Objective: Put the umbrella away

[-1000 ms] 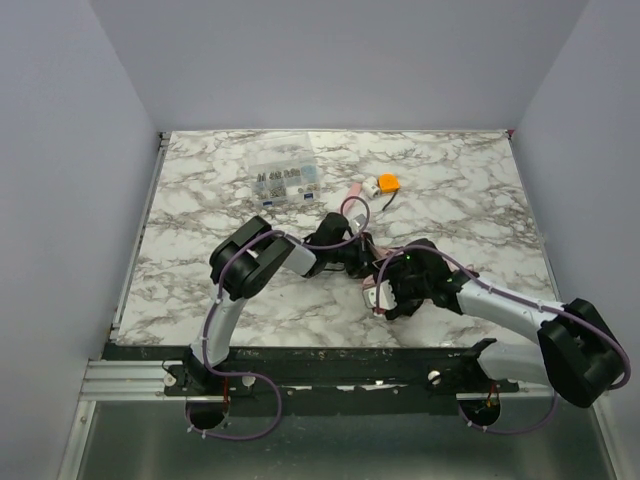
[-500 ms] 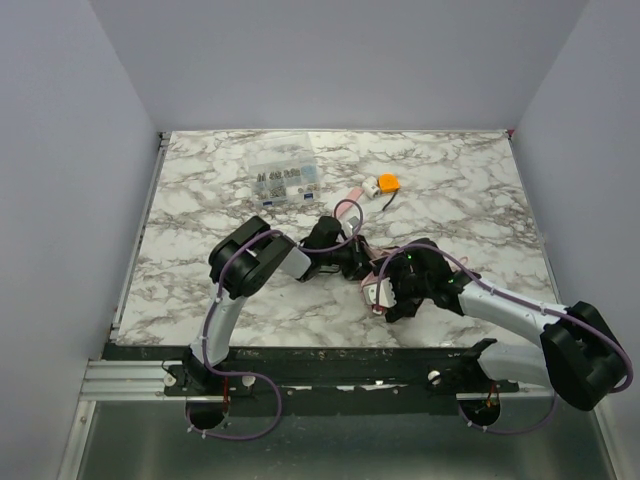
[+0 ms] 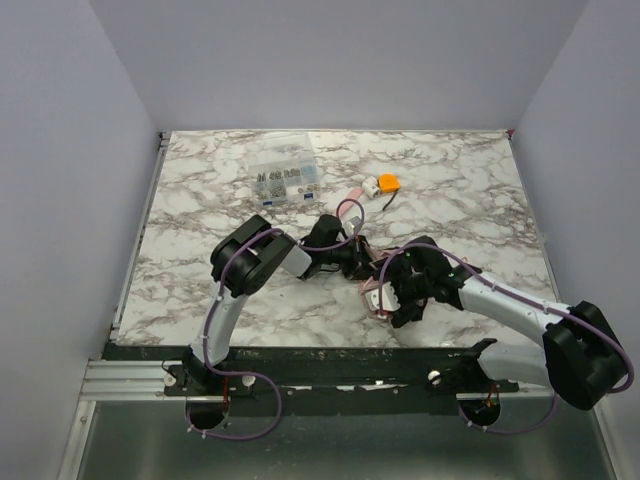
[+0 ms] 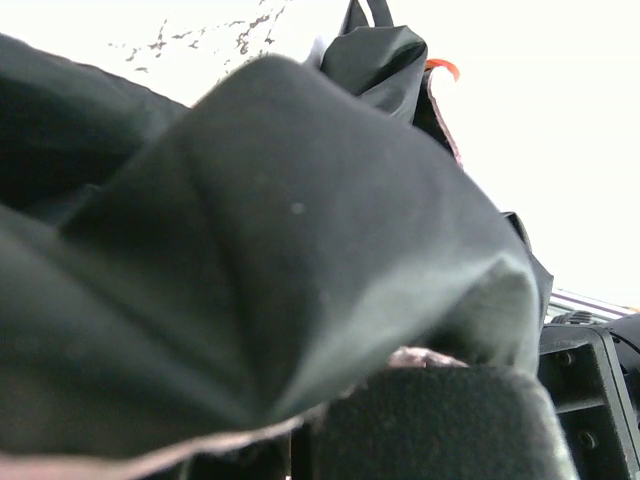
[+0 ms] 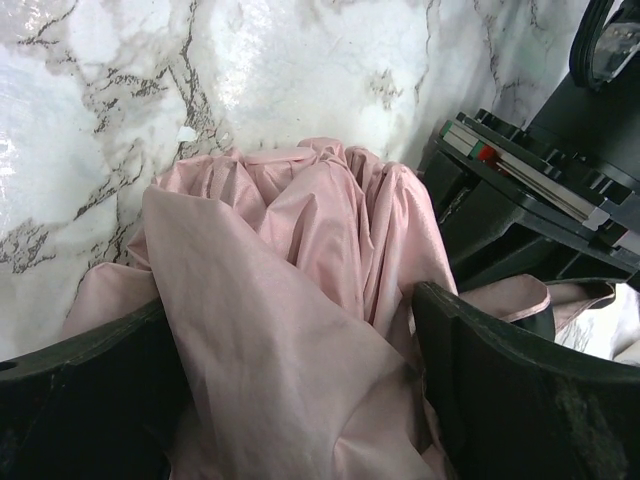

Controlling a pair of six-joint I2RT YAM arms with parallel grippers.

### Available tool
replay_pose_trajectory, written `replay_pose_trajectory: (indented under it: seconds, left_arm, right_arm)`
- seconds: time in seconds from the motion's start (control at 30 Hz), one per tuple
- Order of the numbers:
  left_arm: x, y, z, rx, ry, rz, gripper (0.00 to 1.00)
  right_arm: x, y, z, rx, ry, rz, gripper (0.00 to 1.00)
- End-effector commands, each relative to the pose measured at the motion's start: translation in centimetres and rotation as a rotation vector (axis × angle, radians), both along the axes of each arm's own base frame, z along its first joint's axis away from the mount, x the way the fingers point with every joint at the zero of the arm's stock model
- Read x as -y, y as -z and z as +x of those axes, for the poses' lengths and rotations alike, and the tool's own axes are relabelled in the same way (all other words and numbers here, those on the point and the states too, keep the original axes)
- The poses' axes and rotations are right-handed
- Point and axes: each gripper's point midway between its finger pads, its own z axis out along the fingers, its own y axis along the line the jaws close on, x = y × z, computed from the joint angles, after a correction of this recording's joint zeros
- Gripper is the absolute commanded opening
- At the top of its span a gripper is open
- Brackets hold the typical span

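The umbrella is a bunched roll of pale pink fabric on the marble table near the middle front, mostly hidden under both grippers. My right gripper is shut on it. In the right wrist view the pink folds fill the gap between the two black fingers. My left gripper reaches in from the left. Its view is filled by the umbrella's dark inner fabric with a pink hem, lying over one black finger. Shaft, handle and strap are hidden.
A clear plastic organiser box with small parts stands at the back. An orange-and-white gadget and a small pink piece lie behind the grippers. Grey walls close the table on three sides.
Both grippers have shifted only slightly. The right gripper has edged a little toward the near side with the pink fabric in it.
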Motion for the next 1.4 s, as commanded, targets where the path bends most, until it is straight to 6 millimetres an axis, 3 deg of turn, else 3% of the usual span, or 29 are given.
replay_pose_trajectory:
  seconds: [0.0,0.2,0.4,0.5,0.67,0.93,1.13,1.27,1.37]
  left_arm:
    - [-2.6,6.7,-3.8,-0.24,0.013,0.157,0.0]
    - [-2.7,6.3,-3.6,-0.275,-0.003,0.119,0.0]
    - [-3.0,5.7,-2.8,-0.311,-0.021,0.065,0.0]
    - [-3.0,5.8,-2.7,-0.325,-0.015,0.055,0.0]
    - [-3.2,6.2,-3.1,-0.304,0.022,0.111,0.0]
    - [-2.4,6.0,-4.9,-0.271,0.134,0.17,0.0]
    - [-2.2,4.1,-4.1,-0.224,0.114,0.15,0.0]
    - [-2.7,1.4,-1.8,-0.171,0.045,0.102,0.0]
    - [-3.7,-0.7,0.4,-0.131,-0.026,0.063,0.09]
  right_arm:
    - [-0.5,-0.9,-0.1,-0.002,-0.029,0.024,0.95]
    - [-1.3,-1.6,2.0,0.093,-0.001,0.064,1.0]
    - [-0.9,-1.6,-0.2,0.041,-0.086,0.046,0.99]
    - [-1.0,-1.8,0.2,0.075,-0.071,0.064,1.0]
    - [-0.5,0.1,3.4,0.2,0.02,0.032,1.0]
    - [1.1,3.7,3.4,0.105,0.077,-0.09,0.99]
    - [3.2,6.4,0.6,-0.17,0.084,-0.287,0.75]
    - [4.8,7.5,-1.0,-0.293,0.119,-0.394,0.52]
    - [5.5,7.8,-2.0,-0.354,0.125,-0.431,0.39]
